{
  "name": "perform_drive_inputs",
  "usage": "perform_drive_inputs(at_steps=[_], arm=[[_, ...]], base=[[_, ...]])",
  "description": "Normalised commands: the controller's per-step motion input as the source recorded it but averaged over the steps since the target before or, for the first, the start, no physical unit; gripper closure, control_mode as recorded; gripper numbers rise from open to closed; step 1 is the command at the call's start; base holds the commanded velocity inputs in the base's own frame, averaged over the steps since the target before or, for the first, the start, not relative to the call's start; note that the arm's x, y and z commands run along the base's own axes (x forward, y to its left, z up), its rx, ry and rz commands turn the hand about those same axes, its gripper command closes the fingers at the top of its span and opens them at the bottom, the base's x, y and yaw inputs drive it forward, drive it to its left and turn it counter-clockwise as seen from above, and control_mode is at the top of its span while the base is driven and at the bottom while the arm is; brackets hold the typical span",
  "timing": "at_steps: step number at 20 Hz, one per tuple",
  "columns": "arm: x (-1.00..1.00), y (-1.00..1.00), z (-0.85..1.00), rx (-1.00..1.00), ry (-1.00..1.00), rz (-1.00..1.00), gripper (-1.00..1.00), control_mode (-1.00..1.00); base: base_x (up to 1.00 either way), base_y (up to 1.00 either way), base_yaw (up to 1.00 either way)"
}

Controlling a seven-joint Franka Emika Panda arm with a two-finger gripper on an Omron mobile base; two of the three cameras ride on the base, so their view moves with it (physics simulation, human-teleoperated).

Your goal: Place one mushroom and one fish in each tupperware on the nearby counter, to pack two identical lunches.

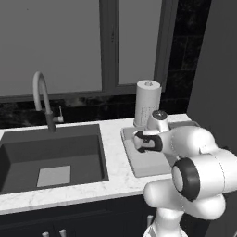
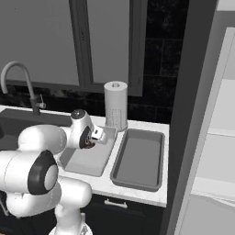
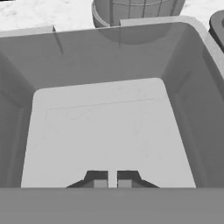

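An open grey tupperware [image 1: 149,169] stands on the white counter [image 1: 114,135] right of the sink, and its bare floor [image 3: 105,122] lies below the hand. My gripper [image 3: 112,178] hangs just above this container [image 2: 90,161], pointing down into it, shut, with nothing between its fingertips. From the base views the hand [image 1: 140,142] sits over the container's back part [image 2: 94,139]. A second, darker tupperware [image 2: 137,160] stands to its right, and it holds nothing. The mushroom and the fish are out of view.
A paper towel roll [image 1: 148,102] stands upright behind the two containers [image 2: 115,105]. The dark sink [image 1: 51,152] with a curved faucet [image 1: 41,92] lies to the left. A tall white fridge [image 2: 215,137] with its shelves rises right of the counter's end.
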Motion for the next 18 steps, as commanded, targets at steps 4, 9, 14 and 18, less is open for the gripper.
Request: perform_drive_inputs(at_steps=[4,9,14,18], arm=[[0.07,0.00,-0.40,0.00,0.02,0.00,-1.00,-1.00],[-0.29,0.00,0.14,0.00,-0.10,0.00,-1.00,-1.00],[-0.29,0.00,0.65,0.00,-0.22,0.00,-1.00,-1.00],[-0.98,-0.03,0.84,0.00,-0.21,0.00,-1.00,-1.00]], base=[[0.00,0.00,0.00],[0.00,0.00,0.00],[0.00,0.00,0.00],[0.00,0.00,0.00]])
